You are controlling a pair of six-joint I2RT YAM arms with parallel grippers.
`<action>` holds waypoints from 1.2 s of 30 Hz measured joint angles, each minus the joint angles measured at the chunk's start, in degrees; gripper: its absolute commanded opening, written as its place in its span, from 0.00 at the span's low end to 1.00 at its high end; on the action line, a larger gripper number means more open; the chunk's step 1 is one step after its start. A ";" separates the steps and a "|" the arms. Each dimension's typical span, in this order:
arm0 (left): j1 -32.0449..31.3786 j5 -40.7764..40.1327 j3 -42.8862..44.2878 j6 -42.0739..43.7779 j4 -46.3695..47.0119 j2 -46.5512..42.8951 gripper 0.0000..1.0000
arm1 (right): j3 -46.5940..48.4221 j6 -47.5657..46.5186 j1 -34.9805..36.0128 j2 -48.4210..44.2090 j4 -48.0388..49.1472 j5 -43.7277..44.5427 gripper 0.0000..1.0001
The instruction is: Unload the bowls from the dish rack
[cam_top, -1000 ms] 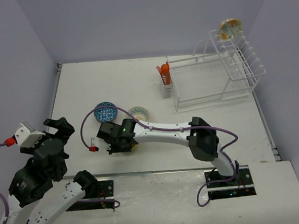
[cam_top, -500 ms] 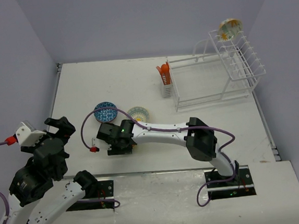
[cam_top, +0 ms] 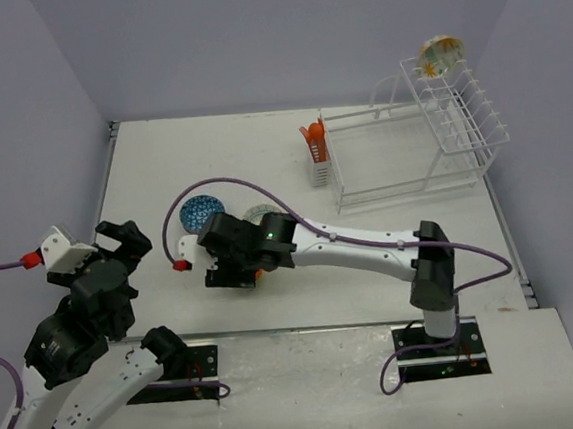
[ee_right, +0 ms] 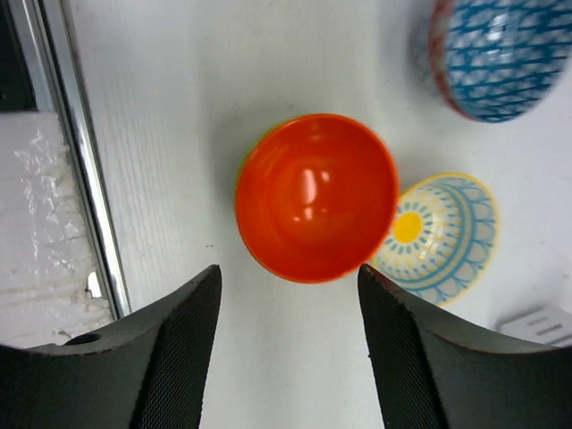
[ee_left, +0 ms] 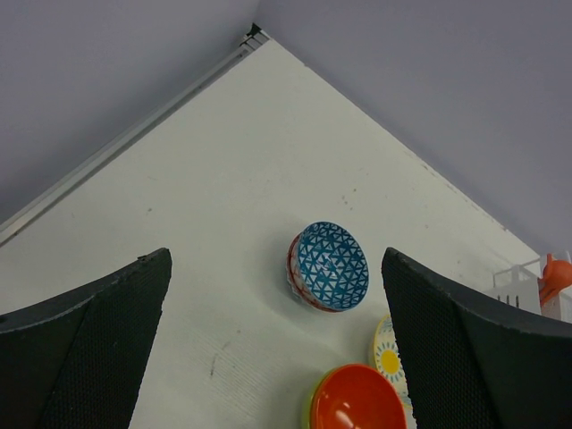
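Observation:
An orange bowl [ee_right: 315, 195] with a lime-green outside sits on the table, straight below my right gripper [ee_right: 288, 275]. That gripper is open, its fingers apart from the rim and holding nothing. From above, only a sliver of the orange bowl [cam_top: 259, 270] shows beside the right gripper [cam_top: 234, 274]. A cream bowl with a yellow centre [ee_right: 442, 237] and a blue-patterned bowl [ee_right: 496, 58] lie close by. One more bowl [cam_top: 441, 53] stands in the raised slots of the white dish rack [cam_top: 412, 153]. My left gripper [cam_top: 120, 239] hovers open and empty at the left, facing the blue-patterned bowl [ee_left: 328, 265].
A white caddy of orange utensils hangs on the rack's left end. The table's near edge with a metal rail [ee_right: 63, 134] runs just beside the orange bowl. Purple walls close in the back and both sides.
My right gripper has opened and let go of the orange bowl, then risen above it. The right arm's elbow has swung to the right. The left arm has shifted only slightly.

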 measured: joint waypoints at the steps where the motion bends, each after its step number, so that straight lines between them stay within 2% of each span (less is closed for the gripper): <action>1: 0.00 0.70 -0.48 1.27 1.20 0.37 1.00 | -1.20 0.20 -0.11 -2.95 1.20 0.70 0.66; 5: 1.38 5.90 -2.08 7.13 6.75 4.48 1.00 | -7.67 1.86 -2.40 -16.90 7.52 3.72 0.83; 6: 2.40 7.34 -2.21 8.59 8.02 6.34 1.00 | -9.42 2.60 -4.07 -20.48 9.01 3.56 0.94; 7: 3.87 9.92 -2.40 10.49 9.81 9.18 1.00 | -10.91 3.34 -6.25 -23.93 10.36 3.65 0.99; 12: 10.49 20.31 -3.69 16.11 15.15 18.01 1.00 | -21.64 11.39 -25.16 -39.43 20.79 3.74 0.99; 16: 12.20 24.98 -4.57 18.62 16.72 19.32 1.00 | -23.91 25.11 -40.76 -45.72 24.68 3.65 0.99; 20: 12.39 26.69 -4.85 20.15 18.14 17.84 1.00 | -22.62 42.21 -60.37 -45.03 28.24 -1.18 0.99; 22: 12.39 27.02 -4.85 20.87 18.73 17.66 1.00 | -22.27 50.47 -67.04 -42.84 30.03 -2.16 0.99; 28: 12.39 27.89 -4.92 22.40 19.34 19.28 1.00 | -23.74 75.14 -75.91 -35.34 37.07 -2.27 0.95; 32: 12.39 28.52 -5.84 23.06 19.61 19.15 1.00 | -23.89 83.60 -78.49 -29.51 41.83 -1.86 0.92; 36: 12.39 29.09 -5.84 23.17 20.02 19.15 1.00 | -22.51 87.45 -79.60 -24.35 43.76 -0.98 0.86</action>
